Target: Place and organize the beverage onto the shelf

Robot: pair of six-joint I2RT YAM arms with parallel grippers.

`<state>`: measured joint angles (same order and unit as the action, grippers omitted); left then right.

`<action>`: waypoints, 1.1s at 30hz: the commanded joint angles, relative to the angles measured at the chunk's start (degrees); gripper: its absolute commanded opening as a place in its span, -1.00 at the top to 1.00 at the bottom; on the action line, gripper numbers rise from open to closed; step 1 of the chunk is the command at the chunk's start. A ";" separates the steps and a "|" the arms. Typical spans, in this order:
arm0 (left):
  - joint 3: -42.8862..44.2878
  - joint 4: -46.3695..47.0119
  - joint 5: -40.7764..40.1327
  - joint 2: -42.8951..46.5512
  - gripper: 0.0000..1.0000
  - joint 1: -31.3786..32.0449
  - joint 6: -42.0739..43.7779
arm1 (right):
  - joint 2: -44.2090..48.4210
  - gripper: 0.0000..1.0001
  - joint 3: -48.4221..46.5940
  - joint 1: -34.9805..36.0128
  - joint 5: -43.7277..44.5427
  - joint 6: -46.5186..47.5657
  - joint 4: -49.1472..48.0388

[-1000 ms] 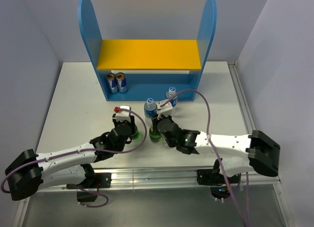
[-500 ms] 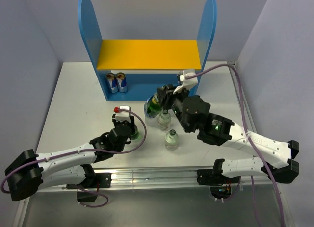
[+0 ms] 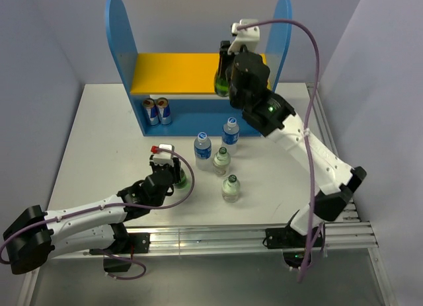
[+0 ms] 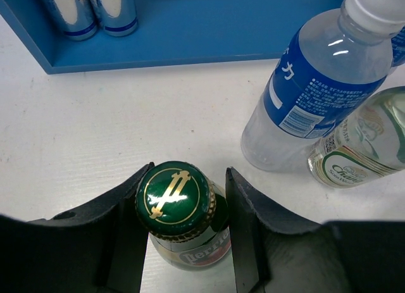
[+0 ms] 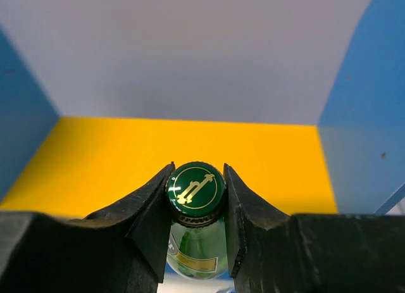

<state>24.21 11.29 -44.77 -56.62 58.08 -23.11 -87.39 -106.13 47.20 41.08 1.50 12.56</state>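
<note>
The left tool [image 4: 188,179] straddles the neck of a green bottle [image 4: 176,195] standing on the bench [image 3: 99,134], with a sliver of gap at one finger, but it is closed on the bottle and holding it. The right tool [image 5: 197,168] is clamped under the cap of a second green bottle [image 5: 195,190], hanging it over the front edge of the yellow board [image 3: 178,71] of the shelf [image 3: 119,35], apparently to clear that edge before lowering

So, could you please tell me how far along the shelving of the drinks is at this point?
Done: two cans stand on the shelf, lower level. In hand: the right tool grips a green bottle at the front edge of the yellow upper board, unreleased; the left tool holds a second green bottle on the table. Left: two water bottles and two clear bottles on the table.
</note>
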 commanded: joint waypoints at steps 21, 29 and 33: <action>0.14 3.74 3.90 1.34 0.99 -0.16 0.79 | -12.27 1.00 -12.09 -24.08 -7.32 -6.94 -0.08; 0.14 3.65 3.64 0.90 0.99 -0.16 0.70 | -13.33 -1.00 -11.30 -24.17 -8.30 -8.53 1.07; 0.23 3.57 3.38 0.90 1.00 -0.16 0.70 | -12.98 -1.00 -10.42 -24.26 -8.03 -8.79 0.72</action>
<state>23.46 12.71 -41.56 -55.79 58.04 -22.94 -101.60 -117.36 23.90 31.97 -6.20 15.66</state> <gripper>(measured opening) 0.488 0.995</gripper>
